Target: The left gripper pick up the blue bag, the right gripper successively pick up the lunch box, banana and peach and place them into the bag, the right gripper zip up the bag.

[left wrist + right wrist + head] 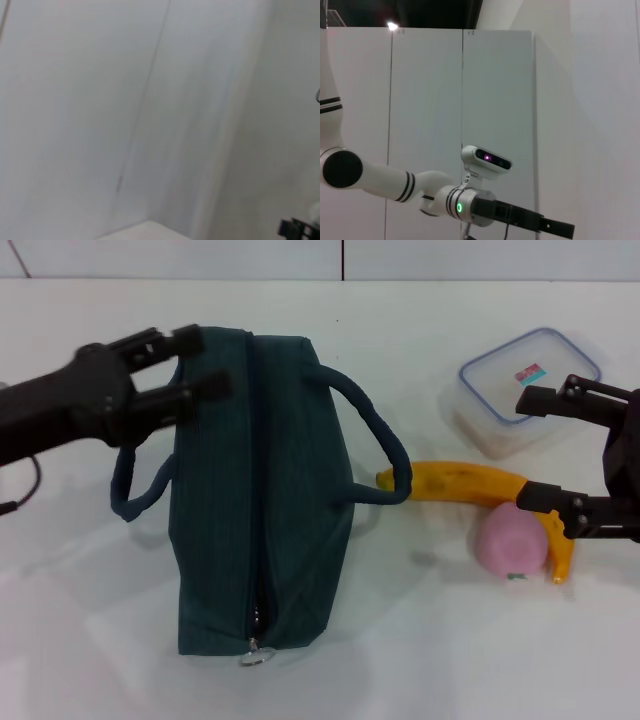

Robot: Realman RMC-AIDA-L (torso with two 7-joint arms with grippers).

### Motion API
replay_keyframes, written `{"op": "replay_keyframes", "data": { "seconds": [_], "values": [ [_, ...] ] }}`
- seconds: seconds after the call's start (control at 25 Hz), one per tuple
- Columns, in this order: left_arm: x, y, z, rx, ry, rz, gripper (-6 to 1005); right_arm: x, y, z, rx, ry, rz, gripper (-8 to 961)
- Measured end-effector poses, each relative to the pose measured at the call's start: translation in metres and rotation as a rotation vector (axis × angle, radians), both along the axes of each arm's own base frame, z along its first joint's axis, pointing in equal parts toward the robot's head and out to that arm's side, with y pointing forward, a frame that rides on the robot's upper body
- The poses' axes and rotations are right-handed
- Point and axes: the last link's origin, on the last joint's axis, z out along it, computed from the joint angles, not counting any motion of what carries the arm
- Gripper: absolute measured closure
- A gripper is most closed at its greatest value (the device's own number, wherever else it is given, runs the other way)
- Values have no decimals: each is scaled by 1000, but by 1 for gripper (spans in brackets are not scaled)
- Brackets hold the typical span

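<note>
Blue bag (262,490): zipped shut, standing upright on the white table (420,640), directly under the left gripper's tips.
Left gripper (196,362): fingers apart, hovering over the bag's far end, holding nothing.
Right gripper (548,450): spread wide, empty; lunch box (525,385), banana (480,485) and peach (512,542) sit just beside it.
Risk: the closed zipper likely blocks loading; a loose fabric grab could slip.

The sticker on the lunch box (528,390) cannot be read.
</note>
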Motion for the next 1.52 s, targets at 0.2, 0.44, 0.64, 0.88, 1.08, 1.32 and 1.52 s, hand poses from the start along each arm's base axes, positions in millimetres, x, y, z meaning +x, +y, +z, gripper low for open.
{"op": "replay_keyframes", "data": {
  "seconds": [0.2, 0.44, 0.64, 0.88, 1.08, 1.32, 1.52],
  "values": [
    [-15, -13, 16, 67, -34, 100, 238, 0, 1, 1, -14, -2, -13, 139],
    [-25, -22, 14, 60, -46, 154, 242, -1, 4, 5, 0, 9, -16, 139],
    [-29, -19, 5, 37, -42, 185, 245, -2, 6, 5, 0, 7, -21, 139],
    [-27, -6, -7, -6, -46, 205, 250, -1, 5, 5, -2, 6, -25, 139],
    [-21, 12, -14, -50, -2, 242, 253, 0, 5, 4, -7, -2, -24, 140],
    [-16, 22, -18, -68, 21, 254, 258, 2, 5, 2, -2, -6, -40, 140],
    [-18, 31, -18, -63, 30, 306, 261, 4, 5, 0, 3, -10, -53, 140]
  ]
}}
